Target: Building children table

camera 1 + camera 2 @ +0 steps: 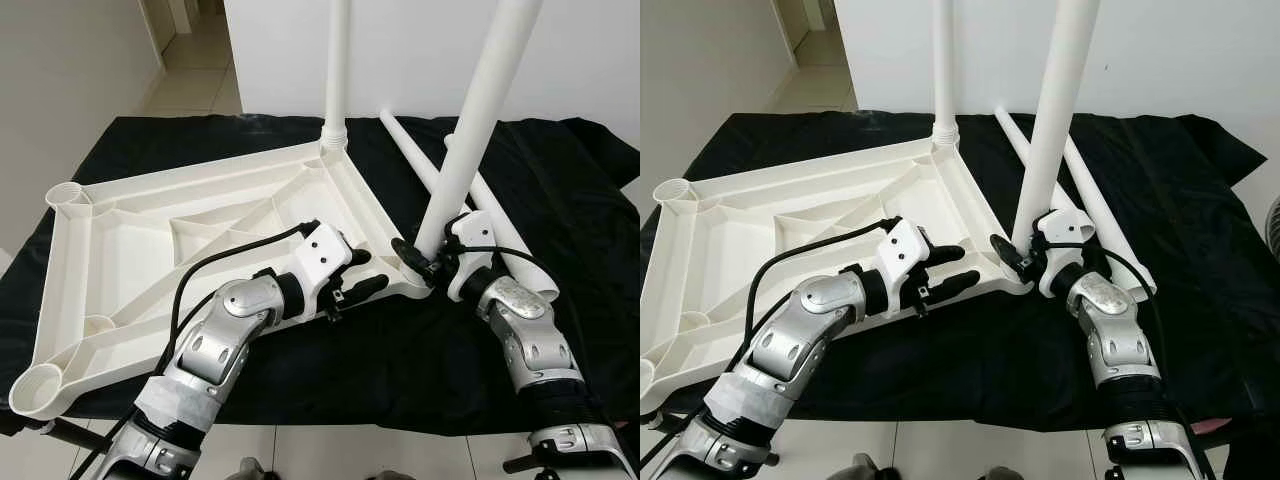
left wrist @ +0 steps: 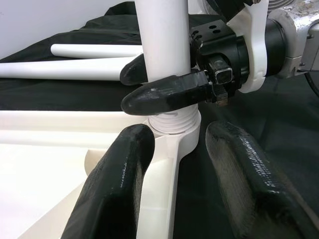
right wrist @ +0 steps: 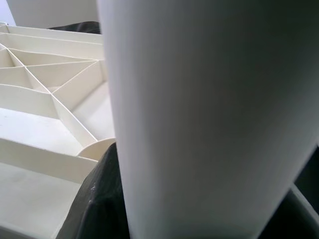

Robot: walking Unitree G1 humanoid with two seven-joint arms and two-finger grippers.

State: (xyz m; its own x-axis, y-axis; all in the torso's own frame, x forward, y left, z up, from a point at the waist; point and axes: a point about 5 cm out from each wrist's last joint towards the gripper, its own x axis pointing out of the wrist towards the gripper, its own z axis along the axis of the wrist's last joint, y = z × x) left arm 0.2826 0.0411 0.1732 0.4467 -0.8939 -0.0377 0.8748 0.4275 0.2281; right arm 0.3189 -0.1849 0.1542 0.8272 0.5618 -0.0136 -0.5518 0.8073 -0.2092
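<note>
a ribbed white plastic tabletop (image 1: 150, 240) is lying upside down on a black cloth (image 1: 330, 370). the left gripper (image 1: 365, 272) is straddling its near rim, fingers wide. the right gripper (image 1: 418, 262) is clamping a smooth round leg (image 1: 470, 130) leaning in the corner socket.

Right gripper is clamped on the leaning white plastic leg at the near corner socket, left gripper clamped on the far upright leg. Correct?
Partly. The right gripper does clamp the leaning white plastic leg at the near corner socket. The left gripper is not on the far upright leg: in the left eye view it straddles the upturned white tabletop's rim beside that socket.
</note>
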